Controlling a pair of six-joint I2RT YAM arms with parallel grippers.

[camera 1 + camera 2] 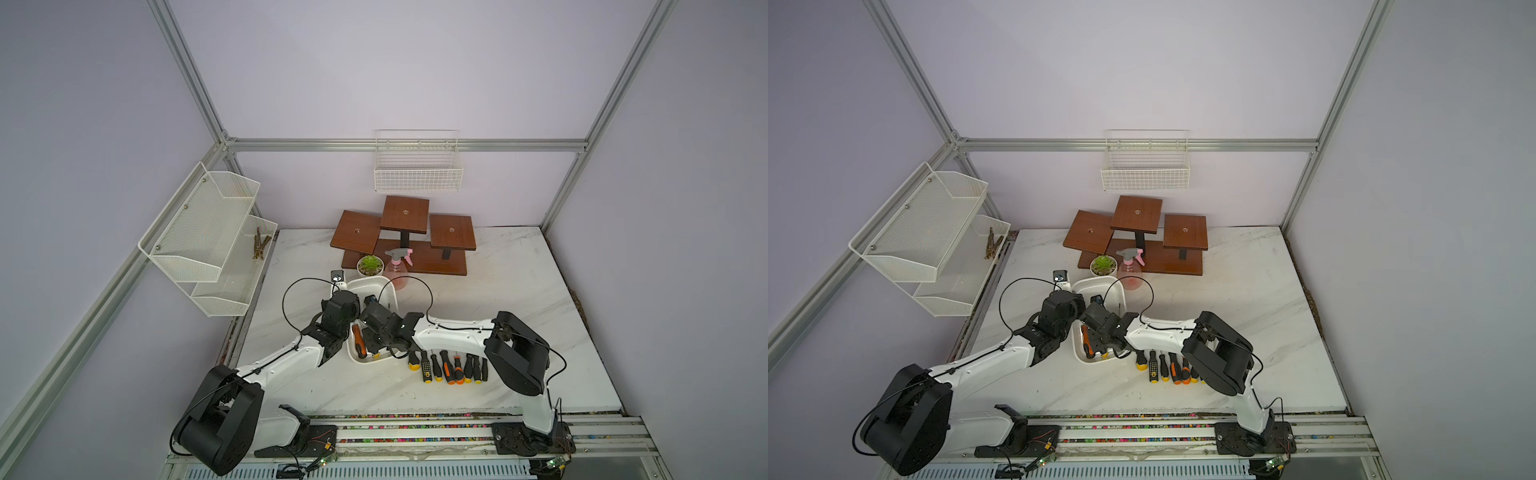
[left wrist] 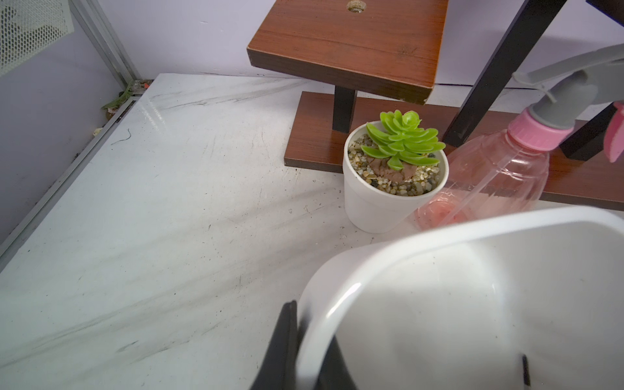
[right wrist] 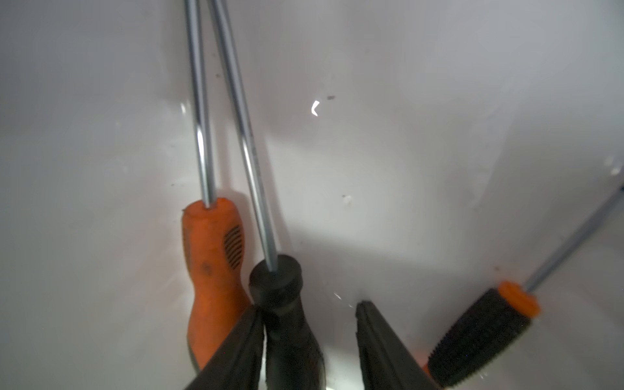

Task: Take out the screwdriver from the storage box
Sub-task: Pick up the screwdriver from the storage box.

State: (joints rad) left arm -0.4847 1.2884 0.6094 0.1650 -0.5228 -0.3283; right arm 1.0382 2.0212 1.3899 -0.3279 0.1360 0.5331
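Three screwdrivers lie inside the white glossy plastic storage box [image 1: 376, 286]: an orange-handled screwdriver [image 3: 212, 270], a smooth black-handled screwdriver [image 3: 287, 304] touching it, and a knurled black-handled screwdriver [image 3: 479, 337] apart from both. A row of black, orange and yellow-handled screwdrivers [image 1: 446, 368] lies on the white marbled surface [image 1: 498, 291] just beside the box, so the emptying looks well advanced. The left gripper [image 2: 309, 351] has its jaws clenched on the box rim. The right gripper [image 3: 309, 314], down in the box, straddles the smooth black handle with jaws parted, not yet clamped.
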